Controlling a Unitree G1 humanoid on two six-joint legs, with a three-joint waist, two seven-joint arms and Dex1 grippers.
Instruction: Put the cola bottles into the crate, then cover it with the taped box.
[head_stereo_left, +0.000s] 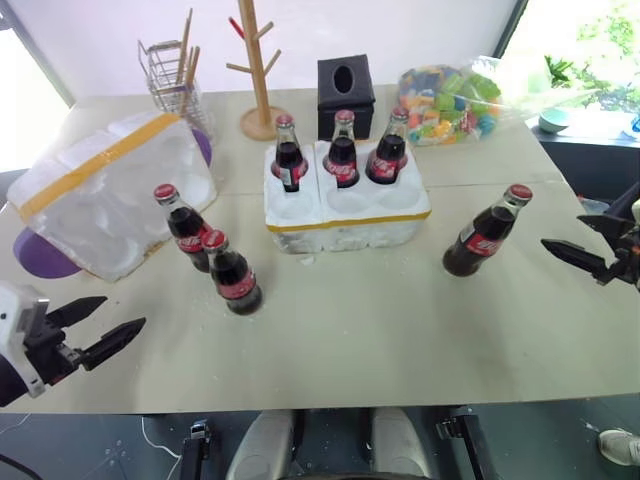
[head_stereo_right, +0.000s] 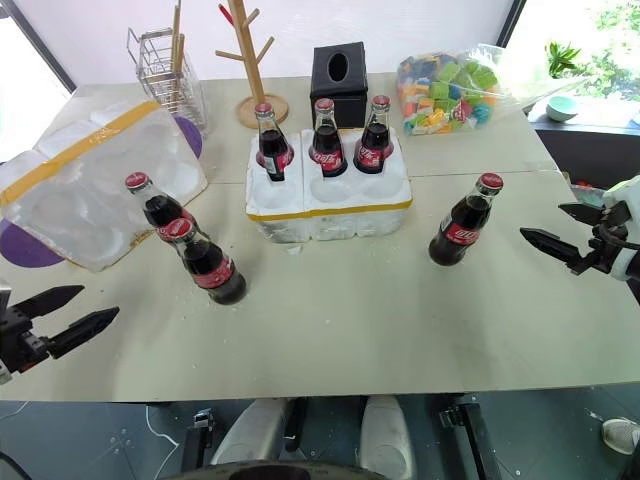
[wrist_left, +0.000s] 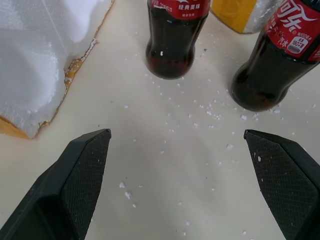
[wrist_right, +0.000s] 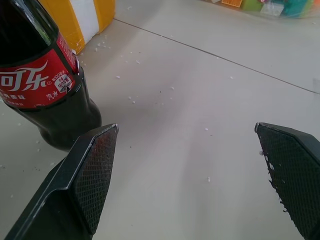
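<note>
The crate (head_stereo_left: 345, 222) stands mid-table with three cola bottles (head_stereo_left: 342, 152) upright in its back row of holes; its front holes show bare foam. Two more cola bottles (head_stereo_left: 185, 228) (head_stereo_left: 232, 273) stand on the table to its left, and one (head_stereo_left: 487, 232) stands to its right. The taped box (head_stereo_left: 105, 190) lies tilted at the far left, hollow side up. My left gripper (head_stereo_left: 124, 311) hovers open near the front left edge, pointing at the two loose bottles (wrist_left: 172, 45). My right gripper (head_stereo_left: 563, 231) hangs open just right of the lone bottle (wrist_right: 45, 100).
Along the back stand a wire rack (head_stereo_left: 175, 70), a wooden peg tree (head_stereo_left: 258, 70), a black tissue box (head_stereo_left: 346, 90) and a bag of coloured blocks (head_stereo_left: 450, 100). A purple plate (head_stereo_left: 40, 255) lies under the taped box. White foam crumbs dot the table (head_stereo_left: 400, 330).
</note>
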